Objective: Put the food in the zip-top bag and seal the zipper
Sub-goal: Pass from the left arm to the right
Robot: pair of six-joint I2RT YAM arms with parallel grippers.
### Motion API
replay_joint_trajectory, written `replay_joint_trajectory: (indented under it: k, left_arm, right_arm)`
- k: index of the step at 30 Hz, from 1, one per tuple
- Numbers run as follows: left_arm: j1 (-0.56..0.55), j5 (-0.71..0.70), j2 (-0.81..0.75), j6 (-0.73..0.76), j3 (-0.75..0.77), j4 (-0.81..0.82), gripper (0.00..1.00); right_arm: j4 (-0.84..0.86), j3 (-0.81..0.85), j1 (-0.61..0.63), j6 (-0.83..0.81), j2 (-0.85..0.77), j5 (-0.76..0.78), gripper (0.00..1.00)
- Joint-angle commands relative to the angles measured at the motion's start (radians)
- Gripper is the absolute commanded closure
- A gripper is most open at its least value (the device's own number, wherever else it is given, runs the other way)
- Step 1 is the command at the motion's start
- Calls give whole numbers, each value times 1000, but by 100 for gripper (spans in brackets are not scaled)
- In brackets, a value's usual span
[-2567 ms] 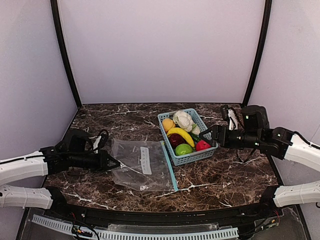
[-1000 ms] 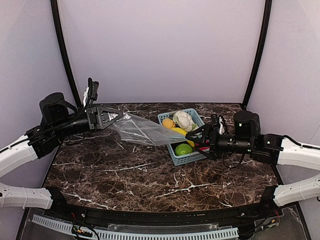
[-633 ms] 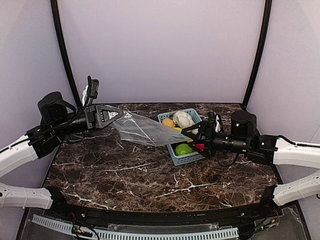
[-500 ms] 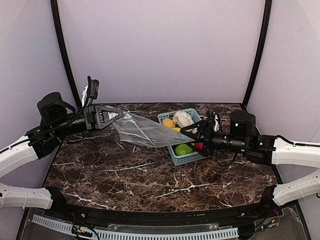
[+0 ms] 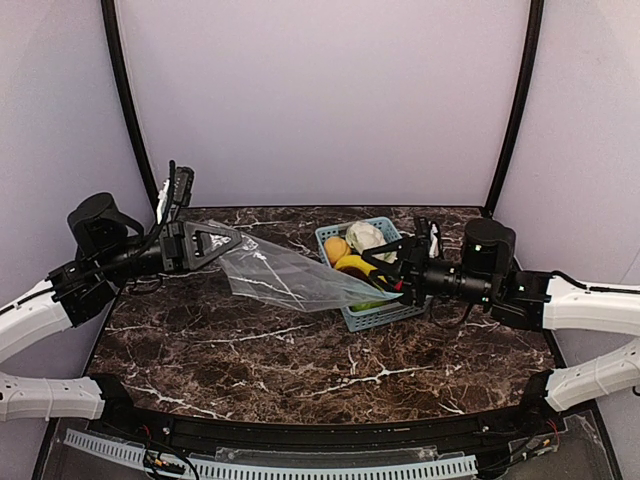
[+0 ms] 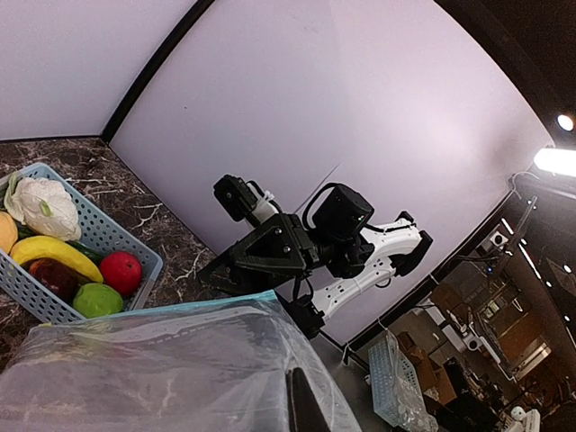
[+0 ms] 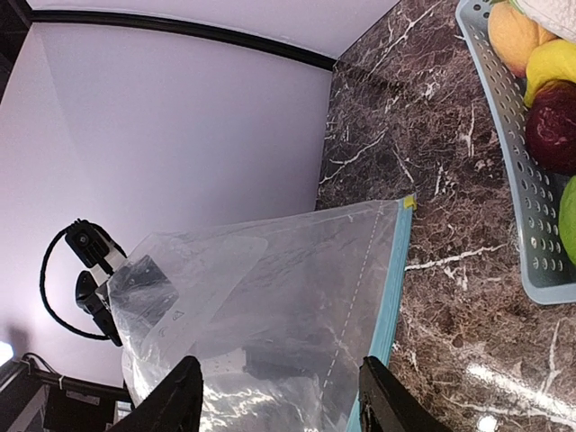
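Observation:
The zip-top bag (image 5: pixel 290 278) hangs in the air, stretched from the left toward the basket. My left gripper (image 5: pixel 213 245) is shut on its closed end, and one dark finger (image 6: pixel 302 403) shows through the plastic. The teal zipper (image 7: pixel 387 272) runs along the bag's mouth. My right gripper (image 7: pixel 279 362) is open, its jaws wide apart on either side of that mouth end (image 5: pixel 378 293). The food lies in the basket: orange (image 7: pixel 516 32), banana (image 7: pixel 555 63), dark red apple (image 7: pixel 553 126), cauliflower (image 6: pixel 40 206), red apple (image 6: pixel 120 270), green apple (image 6: pixel 97 300).
The light blue lattice basket (image 5: pixel 392 312) stands at the back right of the marble table (image 5: pixel 300 360). Purple walls with black corner posts close in the back and sides.
The bag's mouth end has swung right and down in front of the basket. My right gripper has come up to that end and its jaws have narrowed. The left gripper shifted slightly left.

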Motion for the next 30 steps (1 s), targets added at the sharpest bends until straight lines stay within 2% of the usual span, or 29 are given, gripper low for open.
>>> replay_joint_trajectory:
  k: [1,6,16,30]
  left_arm:
    - [-2,21,-18,2,-17,19,99]
    - [-3,2,-23,4,-17,29,99]
    - [-2,-66,-40,57,0,10,99]
    - [-3,-60,-14,59,-12,55,99]
  right_arm:
    - [49,-8,9,3,-10,-9,46]
    - [-16,-11,9,-7,-13,23,47]
    - [-44,-112,8,66,-84,68,35]
    - [75,-84,21,115,-30,-19,38]
